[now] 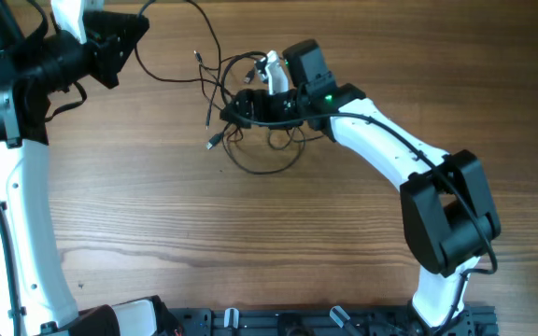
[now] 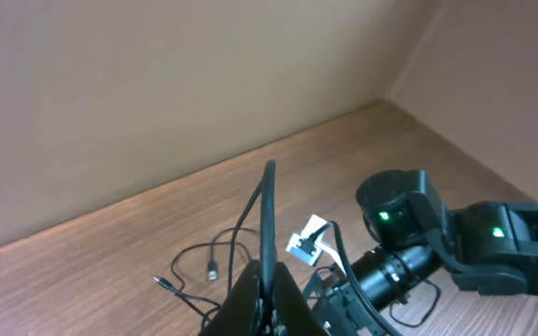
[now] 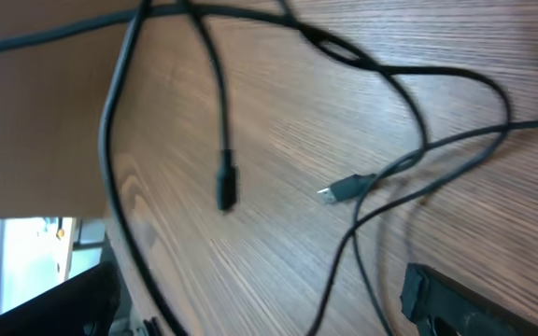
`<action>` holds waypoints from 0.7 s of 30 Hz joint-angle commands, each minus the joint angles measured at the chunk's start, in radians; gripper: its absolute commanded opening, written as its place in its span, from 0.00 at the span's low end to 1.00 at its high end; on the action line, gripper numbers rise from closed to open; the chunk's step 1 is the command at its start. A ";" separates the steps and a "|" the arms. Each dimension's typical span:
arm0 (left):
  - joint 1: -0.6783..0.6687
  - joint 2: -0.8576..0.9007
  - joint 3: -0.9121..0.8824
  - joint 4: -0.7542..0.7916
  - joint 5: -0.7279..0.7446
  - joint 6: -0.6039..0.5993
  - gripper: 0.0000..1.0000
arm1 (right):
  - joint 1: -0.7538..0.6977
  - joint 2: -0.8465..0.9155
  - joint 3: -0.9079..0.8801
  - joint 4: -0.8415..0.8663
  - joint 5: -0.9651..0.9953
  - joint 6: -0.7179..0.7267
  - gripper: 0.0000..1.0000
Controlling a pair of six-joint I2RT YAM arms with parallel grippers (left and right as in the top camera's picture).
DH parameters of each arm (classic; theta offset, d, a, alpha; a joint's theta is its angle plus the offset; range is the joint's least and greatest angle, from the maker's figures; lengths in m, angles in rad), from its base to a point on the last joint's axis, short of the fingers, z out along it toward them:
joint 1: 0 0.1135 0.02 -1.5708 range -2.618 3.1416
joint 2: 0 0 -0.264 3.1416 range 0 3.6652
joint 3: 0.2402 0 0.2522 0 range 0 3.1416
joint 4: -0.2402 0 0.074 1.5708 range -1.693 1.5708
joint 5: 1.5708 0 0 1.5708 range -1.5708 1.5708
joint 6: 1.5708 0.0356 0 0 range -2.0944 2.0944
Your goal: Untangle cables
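The right hand (image 1: pixel 236 107) is hanging wide open over the thin black tangled cables (image 3: pixel 227 187) at twelve o'clock on the wooden worktop (image 1: pixel 250 243); the left hand (image 1: pixel 136 33) is pinching one strand. Next, the right probably needs to grab a loop.

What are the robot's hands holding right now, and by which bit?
The left gripper is shut on one thin black flexible cable, pinching it partway along its length rather than at a plug end. The right gripper is open and holds nothing.
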 commanded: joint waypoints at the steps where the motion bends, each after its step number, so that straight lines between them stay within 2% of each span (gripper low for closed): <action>1: -0.003 -0.010 -0.002 0.006 -0.021 -0.023 0.04 | 0.010 0.021 0.012 0.057 -0.172 -0.038 0.99; 7: -0.003 -0.010 -0.002 0.010 -0.021 -0.023 0.04 | 0.016 0.021 0.012 0.051 -0.204 0.007 0.98; 10: -0.003 -0.010 -0.002 0.010 -0.021 -0.024 0.05 | 0.027 0.023 0.012 0.041 -0.204 0.007 0.92; 13: -0.003 -0.010 -0.002 0.010 -0.021 -0.024 0.04 | 0.044 0.026 0.012 0.042 -0.192 0.008 0.91; 15: -0.003 -0.010 -0.002 0.018 -0.021 -0.040 0.05 | 0.061 0.029 0.012 0.037 -0.155 0.009 0.86; 21: -0.003 -0.010 -0.002 0.029 -0.020 -0.065 0.04 | 0.082 0.029 0.012 0.016 -0.025 0.004 0.84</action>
